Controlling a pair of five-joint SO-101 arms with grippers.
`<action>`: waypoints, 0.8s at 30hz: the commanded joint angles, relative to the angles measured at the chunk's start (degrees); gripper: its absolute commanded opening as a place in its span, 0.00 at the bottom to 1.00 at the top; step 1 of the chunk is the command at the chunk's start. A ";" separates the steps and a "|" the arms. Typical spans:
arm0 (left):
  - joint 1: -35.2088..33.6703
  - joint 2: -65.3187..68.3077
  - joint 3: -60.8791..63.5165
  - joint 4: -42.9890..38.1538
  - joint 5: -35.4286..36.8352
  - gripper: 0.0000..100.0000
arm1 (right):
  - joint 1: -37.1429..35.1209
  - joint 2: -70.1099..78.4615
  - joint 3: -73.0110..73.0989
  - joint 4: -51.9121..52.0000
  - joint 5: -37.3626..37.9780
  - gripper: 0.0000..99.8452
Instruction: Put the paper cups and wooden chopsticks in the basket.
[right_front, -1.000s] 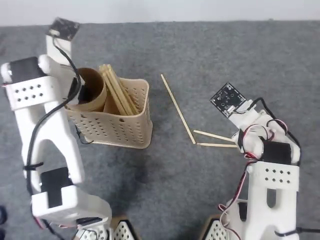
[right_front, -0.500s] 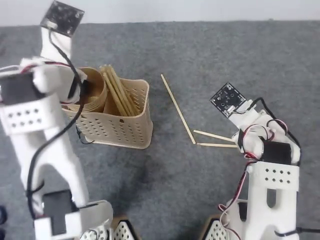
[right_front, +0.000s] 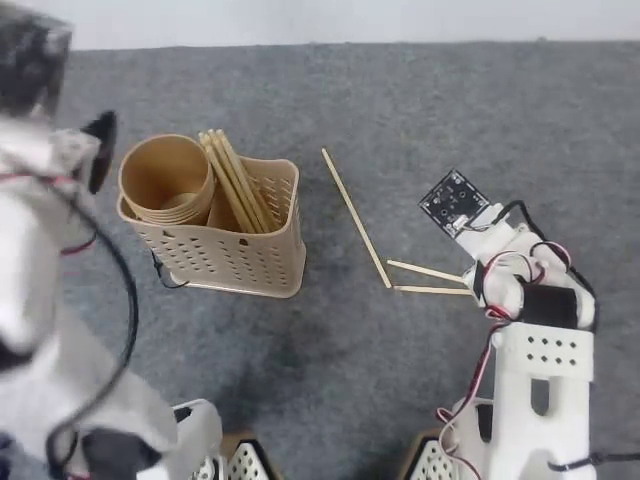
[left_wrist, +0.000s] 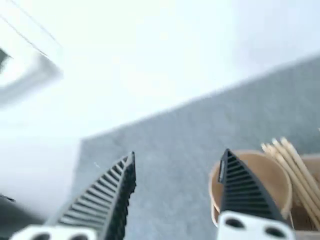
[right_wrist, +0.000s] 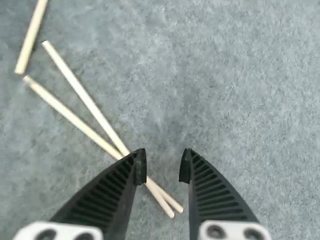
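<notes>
While ridged left tool (left_wrist: 179, 153) and right tool (right_wrist: 163, 151) gape, cups (right_front: 165, 180) nest in perforated basket (right_front: 232, 262).

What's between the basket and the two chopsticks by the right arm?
One long chopstick lies slanted between the basket and the pair, as the high view shows.

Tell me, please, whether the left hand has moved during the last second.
Yes. The left hand has pulled up and away from the paper cups, clear of the basket, which stayed put.
</notes>
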 joint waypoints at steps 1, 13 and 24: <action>-1.05 -3.78 -4.26 -0.70 3.78 0.25 | 0.04 -1.45 2.20 -6.73 -0.62 0.12; -0.18 -13.36 8.48 -0.53 28.40 0.25 | -3.12 -1.45 2.37 -9.71 -2.55 0.12; 7.91 -42.46 42.68 -17.05 30.95 0.25 | -3.74 -1.45 -1.23 -17.36 -22.95 0.12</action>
